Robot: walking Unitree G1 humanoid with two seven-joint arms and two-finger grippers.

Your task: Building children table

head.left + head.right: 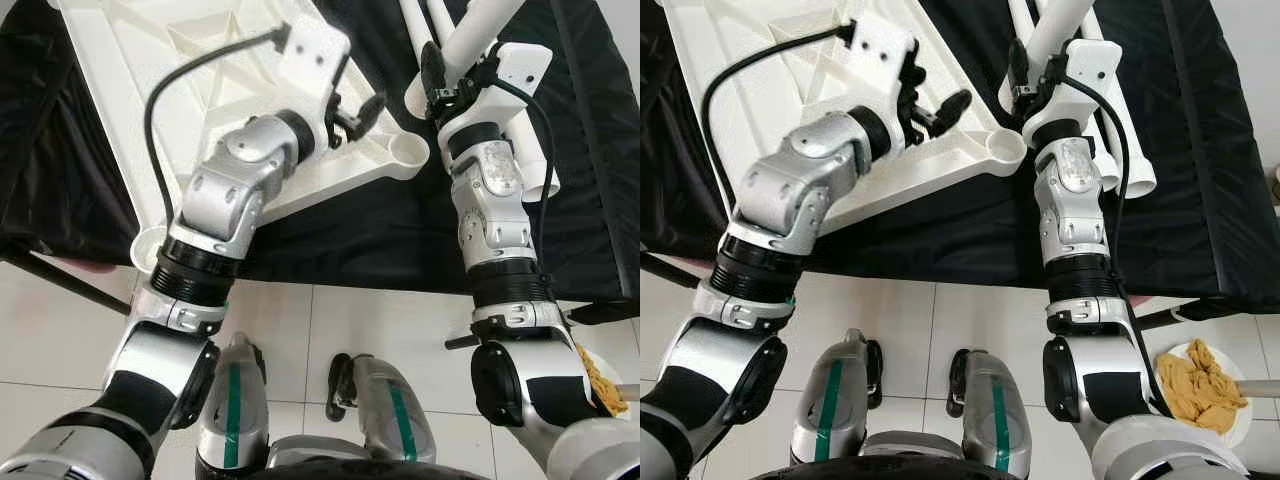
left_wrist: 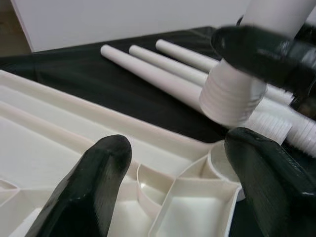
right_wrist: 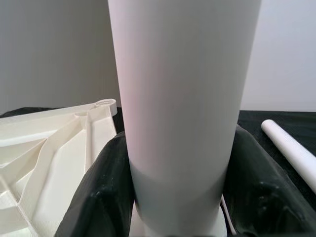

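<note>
On the left I am looking at the white tabletop [image 1: 190, 80], lying underside up on the black cloth [image 1: 380, 230], its ribs and round corner socket [image 1: 408, 152] facing me. My left gripper [image 1: 362, 113] is hovering over that near-right corner with its fingers spread wide, gripping nothing. Just right of the socket, my right gripper [image 3: 173, 197] is clamping a white table leg [image 1: 1065, 25], its threaded end [image 2: 232, 98] hanging just above the socket. Further right, the spare legs [image 1: 1130, 165] are lying on the cloth. On the floor at far right, a plate of yellow rags [image 1: 1200, 385] is sitting.
</note>
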